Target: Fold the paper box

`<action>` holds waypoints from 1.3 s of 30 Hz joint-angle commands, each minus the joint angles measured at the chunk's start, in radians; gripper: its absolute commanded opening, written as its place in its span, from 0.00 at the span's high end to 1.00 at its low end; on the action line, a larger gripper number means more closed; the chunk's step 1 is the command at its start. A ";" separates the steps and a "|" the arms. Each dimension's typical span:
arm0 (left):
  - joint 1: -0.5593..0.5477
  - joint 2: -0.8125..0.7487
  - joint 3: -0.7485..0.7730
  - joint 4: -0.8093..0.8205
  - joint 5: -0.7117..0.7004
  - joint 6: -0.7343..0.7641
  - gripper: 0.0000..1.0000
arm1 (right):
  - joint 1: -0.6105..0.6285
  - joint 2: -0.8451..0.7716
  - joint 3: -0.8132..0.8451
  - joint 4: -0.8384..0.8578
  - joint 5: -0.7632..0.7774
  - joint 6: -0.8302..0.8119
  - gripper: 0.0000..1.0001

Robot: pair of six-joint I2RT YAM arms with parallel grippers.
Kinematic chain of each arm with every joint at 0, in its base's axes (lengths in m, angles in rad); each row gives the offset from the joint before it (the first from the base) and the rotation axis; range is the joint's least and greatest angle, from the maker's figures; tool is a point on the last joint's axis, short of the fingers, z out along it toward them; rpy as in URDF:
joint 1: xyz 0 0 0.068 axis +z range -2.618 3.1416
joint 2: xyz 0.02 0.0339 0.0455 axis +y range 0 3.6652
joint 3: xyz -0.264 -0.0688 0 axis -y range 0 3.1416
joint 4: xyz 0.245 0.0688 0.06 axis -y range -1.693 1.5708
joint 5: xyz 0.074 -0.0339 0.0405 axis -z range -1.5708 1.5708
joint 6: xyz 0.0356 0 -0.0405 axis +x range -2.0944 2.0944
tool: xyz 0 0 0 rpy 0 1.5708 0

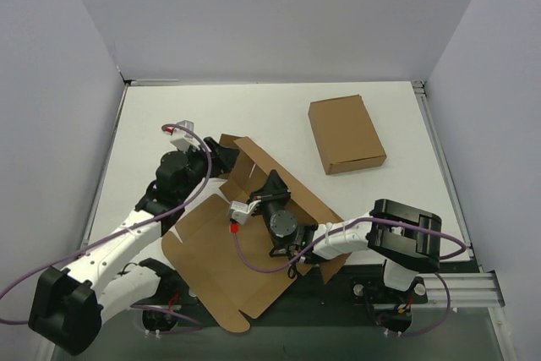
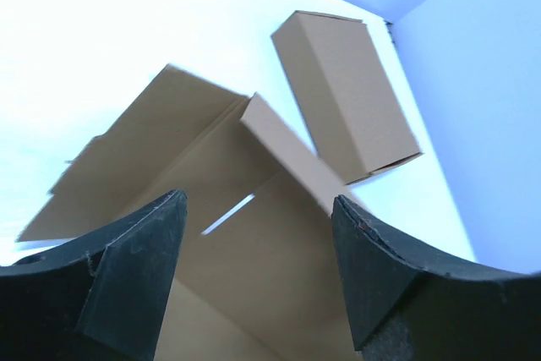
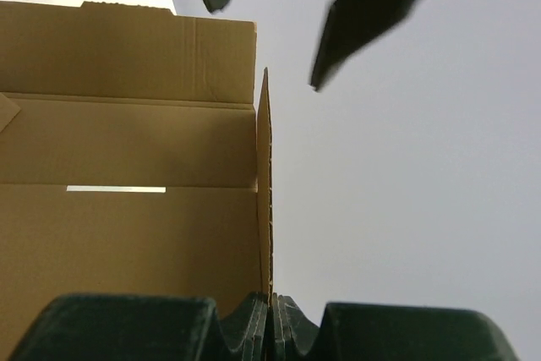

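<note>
Paper box [image 1: 221, 259] part-folded at lower centre of the top view, long axis running upper left to lower right; right gripper [image 3: 272, 320] pinched together on its raised flap edge; left gripper [image 2: 258, 202], fingers apart and empty, nearer the upper-left end.

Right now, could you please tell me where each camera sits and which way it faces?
Top external: above and behind the arms, looking down on the table; both arms show, meeting at the box.
Left wrist: on the left arm, facing the box and carton between its open left jaws.
Right wrist: on the right arm, facing along the box's upright flap, pinched in its shut right jaws.
Shared: all see the box; top and left wrist see the carton.
</note>
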 commanded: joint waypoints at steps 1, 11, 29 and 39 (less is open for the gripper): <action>0.025 0.085 0.098 -0.008 0.098 -0.136 0.20 | 0.016 0.003 -0.005 0.280 0.010 0.001 1.00; 0.047 0.246 0.160 0.059 0.168 -0.185 0.20 | 0.022 0.000 -0.004 0.285 0.006 -0.008 1.00; 0.062 0.355 0.181 0.179 0.143 -0.294 0.82 | 0.080 -0.026 0.001 0.355 0.024 -0.111 0.84; 0.099 0.397 0.213 0.239 0.046 -0.314 0.91 | 0.092 -0.193 0.028 0.155 0.049 -0.045 0.34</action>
